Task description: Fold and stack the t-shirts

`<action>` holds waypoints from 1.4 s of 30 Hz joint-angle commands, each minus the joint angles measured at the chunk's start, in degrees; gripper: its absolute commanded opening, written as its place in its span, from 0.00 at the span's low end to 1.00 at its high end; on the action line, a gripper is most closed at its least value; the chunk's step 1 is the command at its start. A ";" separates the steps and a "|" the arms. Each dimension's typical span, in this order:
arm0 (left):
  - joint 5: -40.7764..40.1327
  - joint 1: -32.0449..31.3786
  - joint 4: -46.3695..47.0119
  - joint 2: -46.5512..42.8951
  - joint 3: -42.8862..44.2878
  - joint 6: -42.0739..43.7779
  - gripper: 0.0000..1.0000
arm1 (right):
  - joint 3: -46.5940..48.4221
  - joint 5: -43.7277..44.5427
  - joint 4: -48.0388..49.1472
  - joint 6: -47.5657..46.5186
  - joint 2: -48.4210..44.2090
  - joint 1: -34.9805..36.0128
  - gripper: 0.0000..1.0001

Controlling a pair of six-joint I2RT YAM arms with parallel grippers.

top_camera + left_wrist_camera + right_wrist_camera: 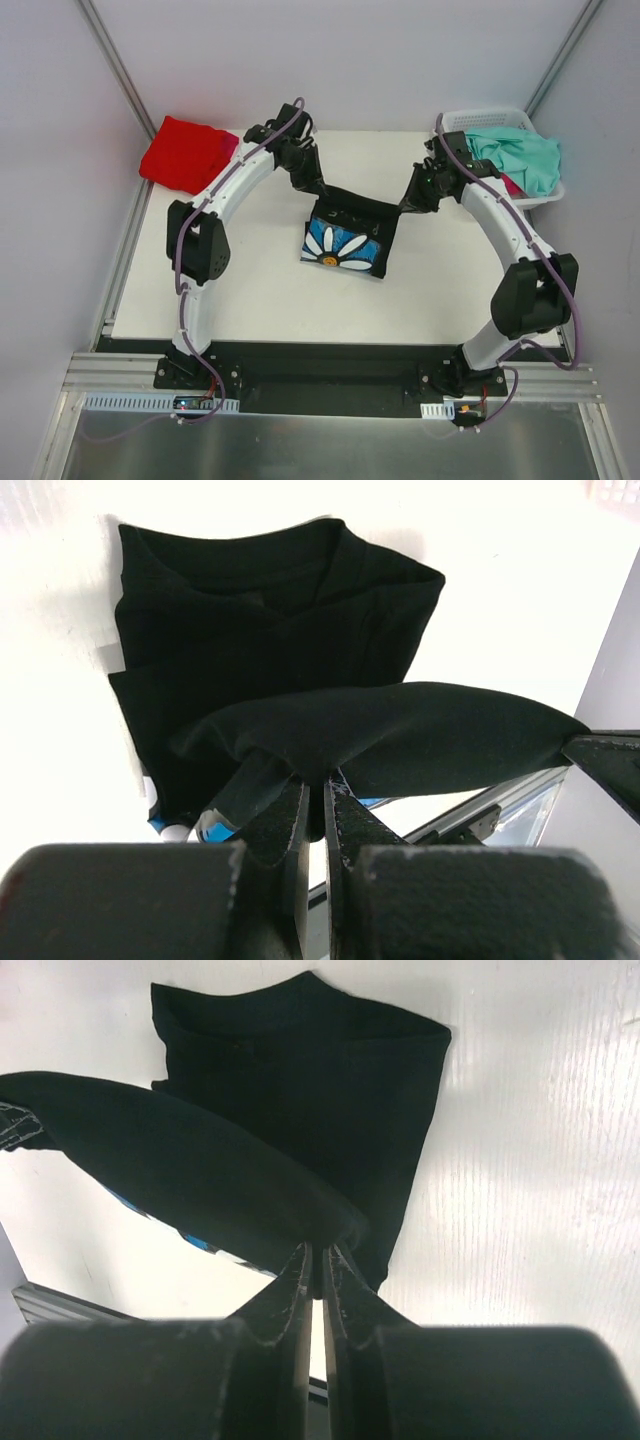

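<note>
White table [250,295]: left gripper [318,792] and right gripper [322,1260] each pinch the black daisy t-shirt [350,240], mid-fold. Red t-shirt [185,152], left of them, looks folded; teal t-shirt [520,155], to their right, is still unfolded.

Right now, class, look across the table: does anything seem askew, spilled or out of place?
The teal shirt spills unfolded over the white basket's rim. The black shirt, pinched by the left claw and right claw, lies skewed to the table's edges.

This looks like a robotics lab work cell. A white table [260,300] stands boxed in by plain pale wall panels [350,60] and aluminium rails [110,378], with the left arm [235,185] and right arm [500,215] bolted to a black base plate [330,365].
</note>
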 commanded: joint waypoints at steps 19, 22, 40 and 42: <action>0.12 6.88 3.04 14.50 8.16 2.84 0.00 | 12.05 -5.62 4.84 0.07 19.52 -2.35 0.07; 0.91 7.23 3.31 16.00 9.21 2.67 0.00 | 12.40 -5.98 5.11 -0.28 20.49 -2.79 0.07; 1.71 8.02 4.98 20.40 9.31 2.49 0.00 | 12.40 -5.45 6.34 -0.63 26.82 -3.76 0.07; 1.80 8.11 5.24 20.92 9.30 2.49 0.00 | 12.66 -5.18 6.34 -0.55 27.60 -3.76 0.07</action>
